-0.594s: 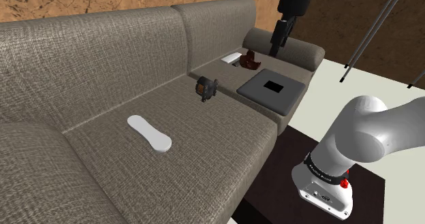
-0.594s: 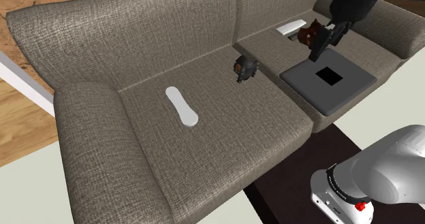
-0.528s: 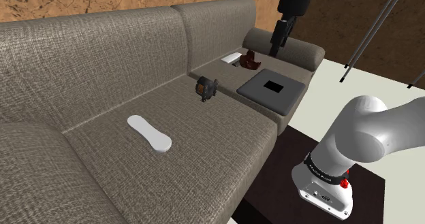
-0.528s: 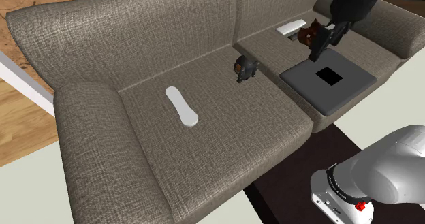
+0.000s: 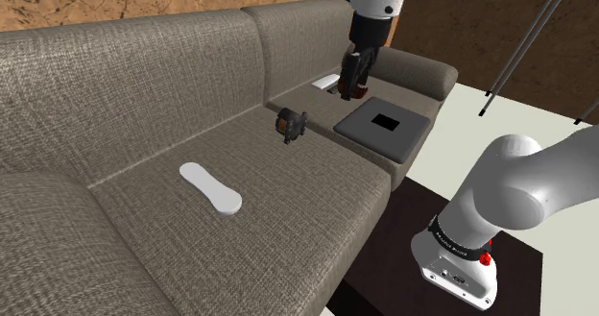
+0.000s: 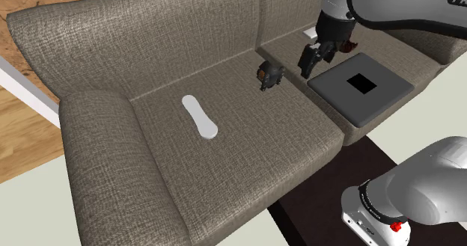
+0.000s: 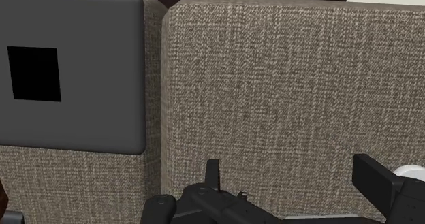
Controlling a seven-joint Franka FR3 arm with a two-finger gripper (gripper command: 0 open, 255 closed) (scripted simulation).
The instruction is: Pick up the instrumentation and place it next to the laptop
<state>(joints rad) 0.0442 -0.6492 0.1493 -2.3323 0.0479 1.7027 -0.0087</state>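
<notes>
On the sofa (image 5: 144, 93), with the dark laptop (image 5: 360, 130) right of centre in the shoulder view, the black pincer (image 5: 347, 85) (spread or pressed together, cannot tell) above its upper-left corner and the small dark instrumentation (image 5: 291, 124) apart at mid-frame by the cushion seam: risk of an off-centre descent toppling it into that seam.

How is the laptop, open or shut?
Shut: the laptop lies as one flat grey slab on the sofa, no screen standing up.
</notes>
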